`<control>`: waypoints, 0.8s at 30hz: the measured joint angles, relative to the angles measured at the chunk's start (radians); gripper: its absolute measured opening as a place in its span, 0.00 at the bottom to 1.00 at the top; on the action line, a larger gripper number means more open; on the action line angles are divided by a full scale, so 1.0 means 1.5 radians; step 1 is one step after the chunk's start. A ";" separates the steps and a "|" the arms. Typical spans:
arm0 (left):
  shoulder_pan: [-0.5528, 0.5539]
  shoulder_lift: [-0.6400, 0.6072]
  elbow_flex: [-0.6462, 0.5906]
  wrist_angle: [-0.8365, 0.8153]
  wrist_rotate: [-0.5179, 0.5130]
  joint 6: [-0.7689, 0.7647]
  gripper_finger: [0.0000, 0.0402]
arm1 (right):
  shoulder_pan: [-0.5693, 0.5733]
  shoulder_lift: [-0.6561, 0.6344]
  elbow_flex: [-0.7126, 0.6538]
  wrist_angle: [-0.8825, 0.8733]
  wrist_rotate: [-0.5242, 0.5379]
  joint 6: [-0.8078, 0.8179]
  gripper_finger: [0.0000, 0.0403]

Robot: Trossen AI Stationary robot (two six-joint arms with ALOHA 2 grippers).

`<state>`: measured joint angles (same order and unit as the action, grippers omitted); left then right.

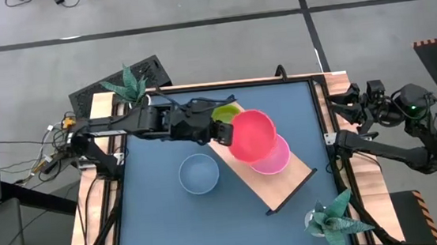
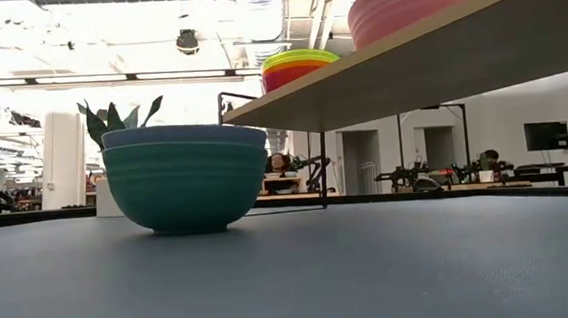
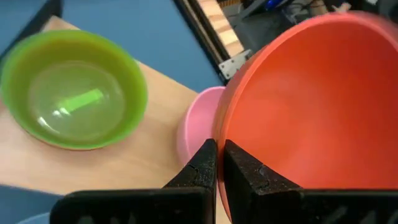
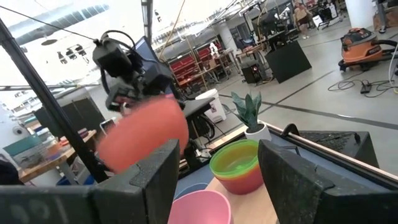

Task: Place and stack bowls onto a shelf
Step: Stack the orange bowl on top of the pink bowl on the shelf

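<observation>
My left gripper (image 1: pixel 221 130) reaches from the table's left over the shelf (image 1: pixel 288 189), shut on a red bowl (image 1: pixel 251 134) held above a pink bowl (image 1: pixel 279 160) that stands on the board. A yellow-green bowl (image 3: pixel 73 87) tops a small stack (image 2: pixel 298 68) at the shelf's far end. A blue bowl (image 1: pixel 199 174) sits on the tabletop, left of the shelf. My right gripper (image 4: pixel 219 149) is open and waits at the table's right edge (image 1: pixel 349 99), touching nothing. My left gripper pinches the red bowl's rim (image 3: pixel 221 134) on the side nearest the arm, one finger (image 3: pixel 249 174) inside the bowl and one finger (image 3: pixel 198 168) outside. The fingers come from the table's left. The bowl is lifted clear and tilted above the pink bowl (image 3: pixel 196 127).
Two potted plants stand at the table's corners, one far left (image 1: pixel 130 84) and one near right (image 1: pixel 331 217). Wooden side rails (image 1: pixel 92 221) bound the blue tabletop. Open tabletop lies near the front edge (image 1: pixel 197 235). The shelf board (image 2: pixel 437 53) stands raised on thin black legs.
</observation>
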<state>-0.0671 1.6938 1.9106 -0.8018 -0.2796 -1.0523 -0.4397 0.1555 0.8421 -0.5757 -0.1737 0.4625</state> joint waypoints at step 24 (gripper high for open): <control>0.009 0.090 0.003 0.080 0.039 0.007 0.00 | -0.001 0.000 0.000 -0.018 0.000 0.000 0.61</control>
<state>-0.0540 1.8284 1.9152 -0.6821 -0.2211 -1.0424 -0.4408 0.1555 0.8421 -0.6033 -0.1730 0.4629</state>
